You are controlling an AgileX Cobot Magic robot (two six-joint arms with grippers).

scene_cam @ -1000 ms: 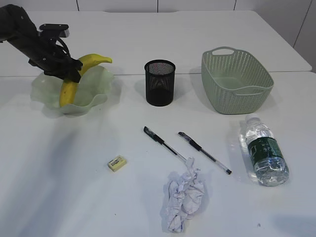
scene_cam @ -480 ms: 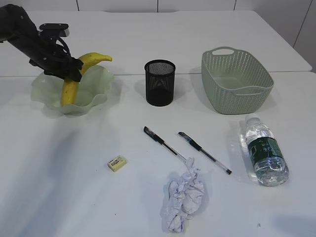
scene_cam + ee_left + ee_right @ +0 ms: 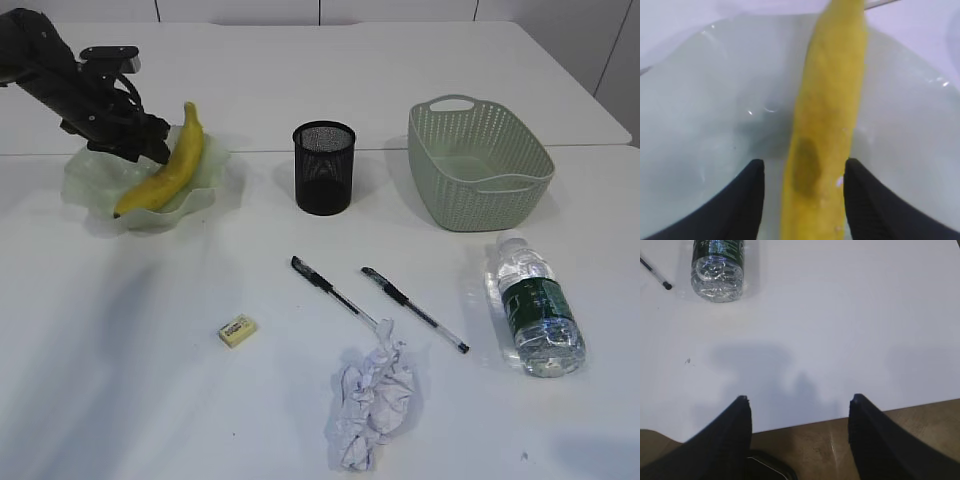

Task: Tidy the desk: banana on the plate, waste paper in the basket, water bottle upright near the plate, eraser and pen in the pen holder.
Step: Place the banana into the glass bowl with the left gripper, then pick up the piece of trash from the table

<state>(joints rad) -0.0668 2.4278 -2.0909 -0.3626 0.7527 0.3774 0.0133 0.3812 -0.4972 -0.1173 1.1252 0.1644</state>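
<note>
banana (image 3: 165,171), long, yellow and curved with a dark bruise on its skin, lies in the pale green wavy-edged glass plate (image 3: 90,190) at the far left of the white table (image 3: 120,400), one end up on the plate's rim. black left gripper (image 3: 802,192) sits low over the plate with its two fingers (image 3: 742,200) on either side of the fruit; narrow gaps show between pads and peel, so the jaws are parted and not pressing on it. black right gripper (image 3: 799,432) hangs over the near table edge, its fingers spread wide with nothing between them.

black mesh cylindrical pen holder (image 3: 324,167) stands upright near the middle back, and the sage green woven plastic basket (image 3: 478,160) with handles sits to its right. two black-and-clear ballpoint pens (image 3: 330,290) lie slanted side by side in the middle. small yellow rectangular eraser (image 3: 237,330) rests left of them. crumpled white waste paper (image 3: 372,408) touches the tip of the left pen. clear plastic water bottle (image 3: 535,308) with a dark green label lies on its side at the right, cap pointing toward the basket.
</note>
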